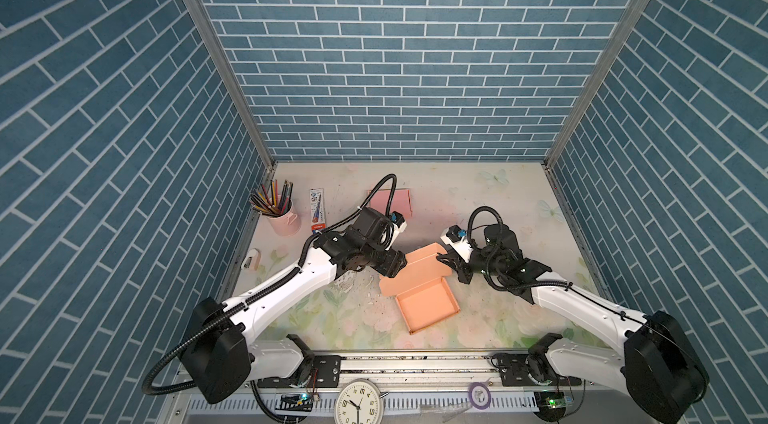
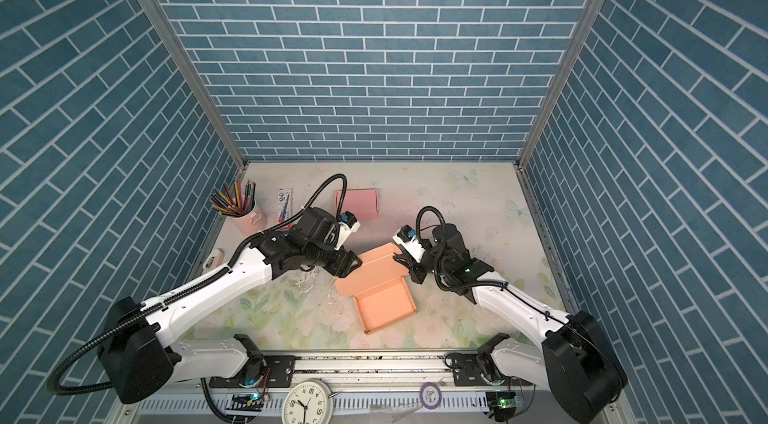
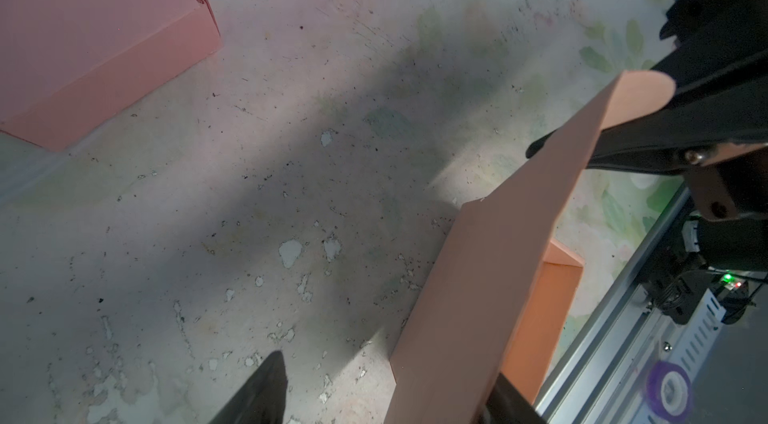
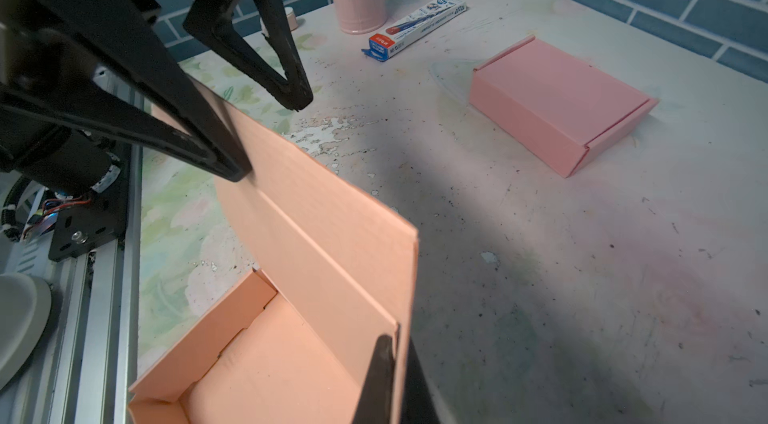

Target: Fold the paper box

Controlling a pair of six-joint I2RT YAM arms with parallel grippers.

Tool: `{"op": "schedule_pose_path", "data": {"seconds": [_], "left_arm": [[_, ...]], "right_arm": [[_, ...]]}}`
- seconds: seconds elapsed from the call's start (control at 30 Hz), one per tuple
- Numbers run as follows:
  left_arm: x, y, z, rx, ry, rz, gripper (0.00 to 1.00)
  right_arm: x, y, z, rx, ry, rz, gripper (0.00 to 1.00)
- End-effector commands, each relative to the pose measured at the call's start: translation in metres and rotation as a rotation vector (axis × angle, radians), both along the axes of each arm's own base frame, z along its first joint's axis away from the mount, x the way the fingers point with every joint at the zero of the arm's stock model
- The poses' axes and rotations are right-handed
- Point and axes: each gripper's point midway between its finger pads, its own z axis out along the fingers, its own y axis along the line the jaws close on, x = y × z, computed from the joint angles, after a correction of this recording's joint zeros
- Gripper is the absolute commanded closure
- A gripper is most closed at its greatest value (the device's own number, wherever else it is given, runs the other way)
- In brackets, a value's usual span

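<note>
Centrally, matte peach cardboard box [image 1: 428,307], rectangular, thin-walled.

two robot arms, the left arm [image 1: 291,284] and the right arm [image 1: 582,301]. each carries one gripper, so two in all: the left gripper [image 1: 397,268] and the right gripper [image 1: 444,258]. two paper boxes: one orange paper box [image 1: 428,309] and one pink box [image 1: 401,201]. one pink cup [image 1: 284,220], holding a bunch of pencils [image 1: 270,197] packed too closely to count. one pen carton [image 1: 317,209]. one small white object [image 1: 251,260], too small to identify. one clock [image 1: 358,403]. one purple tape roll [image 1: 479,395]. both top views give the same counts.
</note>
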Motion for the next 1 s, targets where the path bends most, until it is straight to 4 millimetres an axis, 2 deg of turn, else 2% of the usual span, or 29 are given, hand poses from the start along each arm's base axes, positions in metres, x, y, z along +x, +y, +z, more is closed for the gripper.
{"op": "schedule_pose_path", "data": {"seconds": [0.0, 0.13, 0.27, 0.43, 0.63, 0.8, 0.97], "left_arm": [[0.004, -0.005, 0.008, -0.085, -0.012, 0.03, 0.31], [0.004, -0.002, 0.008, -0.118, -0.034, 0.05, 0.31], [0.001, -0.007, 0.004, -0.168, -0.037, 0.03, 0.31], [0.006, -0.016, -0.004, -0.197, -0.027, 0.022, 0.32], [0.002, -0.015, -0.01, -0.208, -0.018, 0.025, 0.39], [-0.003, -0.009, -0.023, -0.193, 0.0, 0.042, 0.43], [0.003, -0.012, -0.026, -0.2, -0.02, 0.044, 0.48]], "right_arm": [[0.005, -0.007, 0.009, 0.031, -0.044, -0.072, 0.94], [0.011, -0.02, 0.009, 0.039, -0.043, -0.172, 0.94], [0.01, -0.026, 0.004, 0.036, -0.022, -0.203, 0.94], [0.01, -0.031, 0.001, 0.027, -0.013, -0.232, 0.94], [0.018, -0.044, 0.0, 0.009, -0.026, -0.314, 0.95], [0.018, -0.043, -0.001, 0.014, -0.021, -0.314, 0.95], [0.018, -0.043, -0.003, 0.013, -0.019, -0.318, 0.95]]}}
